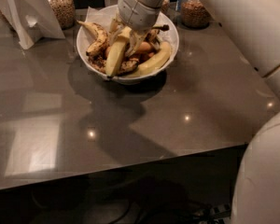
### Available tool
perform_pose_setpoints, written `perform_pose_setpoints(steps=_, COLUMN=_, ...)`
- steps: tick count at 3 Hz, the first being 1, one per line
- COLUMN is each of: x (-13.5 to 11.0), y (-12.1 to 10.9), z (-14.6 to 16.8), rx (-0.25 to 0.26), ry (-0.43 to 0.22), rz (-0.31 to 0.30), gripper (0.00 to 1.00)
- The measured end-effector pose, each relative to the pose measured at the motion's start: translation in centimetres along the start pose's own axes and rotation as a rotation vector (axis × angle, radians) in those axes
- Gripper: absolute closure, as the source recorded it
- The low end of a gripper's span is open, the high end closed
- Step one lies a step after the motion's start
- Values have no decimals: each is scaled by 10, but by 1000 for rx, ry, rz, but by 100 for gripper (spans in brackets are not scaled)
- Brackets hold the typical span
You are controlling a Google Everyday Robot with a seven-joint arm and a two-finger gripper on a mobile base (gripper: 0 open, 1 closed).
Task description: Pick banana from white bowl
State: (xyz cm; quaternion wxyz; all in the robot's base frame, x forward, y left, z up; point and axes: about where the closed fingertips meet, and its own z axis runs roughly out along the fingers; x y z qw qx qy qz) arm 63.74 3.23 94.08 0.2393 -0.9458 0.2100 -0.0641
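Observation:
The white bowl (170,34) stands at the back of the dark table and holds several bananas. The long, curved pale yellow-green banana (153,63) lies along the bowl's front right rim. My gripper (125,35) is down inside the bowl, left of that banana, at the upper end of a shorter, straighter yellow banana (115,57) that leans toward the front rim. A brown-spotted banana (97,38) lies at the bowl's left side. More dark overripe fruit sits under the gripper, partly hidden by it.
Glass jars of nuts stand behind the bowl at the left (60,6) and right (193,10). A folded white card (30,17) stands at the back left. The grey table (130,125) ends at a front edge near the bottom. My white arm (252,27) fills the right side.

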Motion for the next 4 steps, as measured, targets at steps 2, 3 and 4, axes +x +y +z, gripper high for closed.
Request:
perform_pose_setpoints(steps=2, x=-11, y=-8, z=-41, rx=40, ry=51, rz=74, gripper=100)
perform_pose_setpoints(steps=3, x=-11, y=-2, z=-64, rx=28, ry=53, rz=133, gripper=100)
perform_pose_setpoints(steps=4, x=-18, y=21, z=-88, rx=13, ry=17, rz=264, gripper=100)
